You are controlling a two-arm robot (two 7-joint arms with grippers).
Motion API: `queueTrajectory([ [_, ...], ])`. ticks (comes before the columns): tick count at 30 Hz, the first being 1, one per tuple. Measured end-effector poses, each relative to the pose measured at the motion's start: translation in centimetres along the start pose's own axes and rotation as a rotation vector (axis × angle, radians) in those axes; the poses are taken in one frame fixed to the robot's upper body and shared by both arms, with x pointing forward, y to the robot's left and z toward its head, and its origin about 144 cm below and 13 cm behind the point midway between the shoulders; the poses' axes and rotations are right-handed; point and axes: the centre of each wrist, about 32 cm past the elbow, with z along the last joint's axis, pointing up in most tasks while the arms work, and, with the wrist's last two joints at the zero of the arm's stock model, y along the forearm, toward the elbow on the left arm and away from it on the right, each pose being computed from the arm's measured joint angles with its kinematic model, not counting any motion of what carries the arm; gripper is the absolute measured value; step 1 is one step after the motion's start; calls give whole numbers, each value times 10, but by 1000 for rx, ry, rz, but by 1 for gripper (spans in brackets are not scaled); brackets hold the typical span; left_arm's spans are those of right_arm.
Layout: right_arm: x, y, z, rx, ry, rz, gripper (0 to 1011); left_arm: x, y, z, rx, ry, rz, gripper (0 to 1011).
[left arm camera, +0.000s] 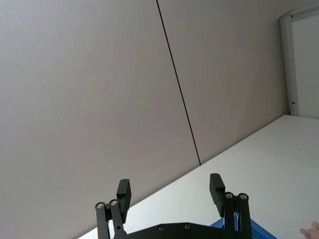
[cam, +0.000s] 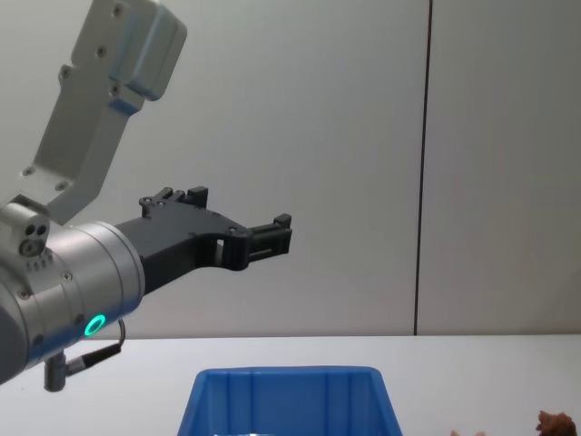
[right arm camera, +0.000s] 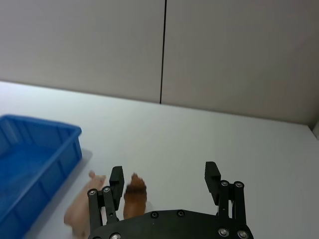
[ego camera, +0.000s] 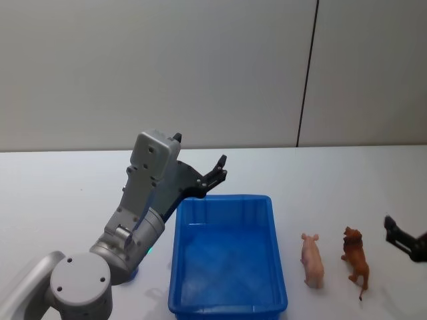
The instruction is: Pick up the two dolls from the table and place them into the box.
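Note:
The blue box stands empty on the white table just in front of me. Two dolls stand upright to its right: a pale pink one and a brown one beside it. My left gripper hangs open and empty in the air above the box's far left corner. My right gripper sits low at the right edge, right of the brown doll. In the right wrist view this gripper is open, with the brown doll and pink doll just beyond its fingers.
A grey wall with a dark vertical seam rises behind the table. Bare tabletop stretches behind the box and around the dolls. The left arm's grey housing stands beside the box's left wall.

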Motion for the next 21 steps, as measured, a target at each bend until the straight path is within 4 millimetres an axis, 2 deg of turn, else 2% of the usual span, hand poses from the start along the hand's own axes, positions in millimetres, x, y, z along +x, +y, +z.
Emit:
queueTrajectory([
  [6, 4, -9, -3, -83, -24, 10, 1001, 0, 0, 0, 0, 0, 0, 1001],
  [11, 3, -8, -3, -120, -46, 25, 1001, 0, 0, 0, 0, 0, 0, 1001],
  [21, -5, 13, -4, -185, -96, 51, 1001, 0, 0, 0, 0, 0, 0, 1001],
])
